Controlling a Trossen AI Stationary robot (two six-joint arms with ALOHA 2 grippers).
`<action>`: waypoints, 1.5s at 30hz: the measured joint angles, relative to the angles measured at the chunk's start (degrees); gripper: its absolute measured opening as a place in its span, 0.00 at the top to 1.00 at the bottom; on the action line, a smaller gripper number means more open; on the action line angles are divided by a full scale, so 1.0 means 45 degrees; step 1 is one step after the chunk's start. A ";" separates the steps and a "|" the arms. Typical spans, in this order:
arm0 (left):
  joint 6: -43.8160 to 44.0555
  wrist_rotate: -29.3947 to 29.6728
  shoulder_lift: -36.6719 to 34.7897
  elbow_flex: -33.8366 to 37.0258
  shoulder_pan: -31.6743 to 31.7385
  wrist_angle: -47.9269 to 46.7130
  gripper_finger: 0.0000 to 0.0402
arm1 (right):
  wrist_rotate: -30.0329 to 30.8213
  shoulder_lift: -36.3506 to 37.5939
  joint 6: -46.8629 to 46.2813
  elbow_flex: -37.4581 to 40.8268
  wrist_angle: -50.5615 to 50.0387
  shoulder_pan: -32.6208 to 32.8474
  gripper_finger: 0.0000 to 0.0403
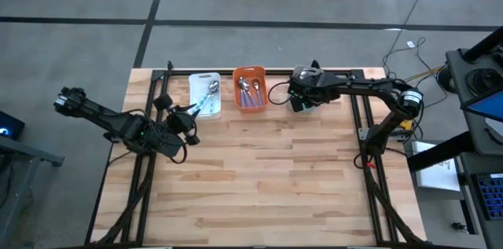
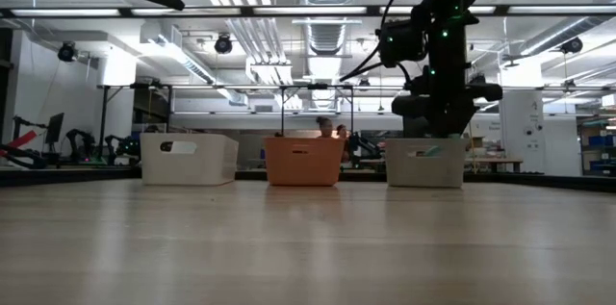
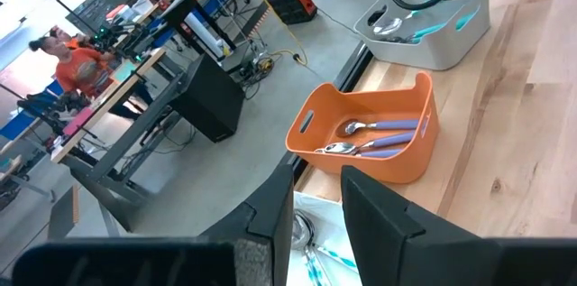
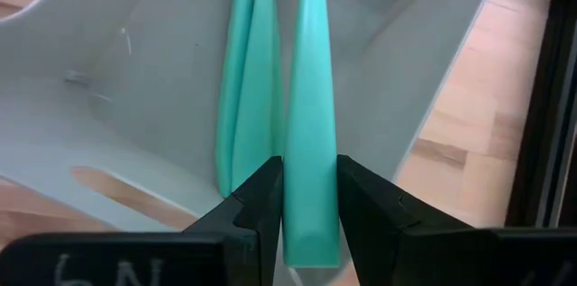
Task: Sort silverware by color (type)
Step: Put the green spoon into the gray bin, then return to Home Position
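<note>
pincer (image 4: pixel 306 198) on right arm grips teal spoon (image 4: pixel 308 115) over grey bin (image 4: pixel 108 78).

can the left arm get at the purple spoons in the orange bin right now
Probably yes. The left end effector hangs open over the white bin, next to the orange bin, and the purple spoons lie uncovered. The right end effector is busy at the grey bin.

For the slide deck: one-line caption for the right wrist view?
Right gripper holds a teal-handled spoon over the grey bin, beside two teal spoons already inside.
</note>
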State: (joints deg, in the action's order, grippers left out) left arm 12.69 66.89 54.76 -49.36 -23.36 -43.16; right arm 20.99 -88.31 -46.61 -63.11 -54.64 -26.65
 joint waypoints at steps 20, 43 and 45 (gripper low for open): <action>0.0002 0.0000 0.0000 0.0000 0.0000 0.0000 0.81 | 0.0011 0.0000 0.0029 0.0000 0.0368 0.0000 0.75; 0.0001 0.0000 0.0000 0.0000 0.0001 -0.0107 0.81 | 0.3045 0.1307 0.0745 -0.0083 0.1500 0.2095 0.79; 0.0003 0.0000 0.0001 0.0000 -0.0001 -0.0107 0.81 | 0.3324 0.1570 0.1079 -0.0083 0.1796 0.2576 0.81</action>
State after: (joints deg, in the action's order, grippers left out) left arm 12.70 66.89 54.77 -49.36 -23.36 -43.64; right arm 35.95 -81.25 -41.75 -63.48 -46.56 -15.06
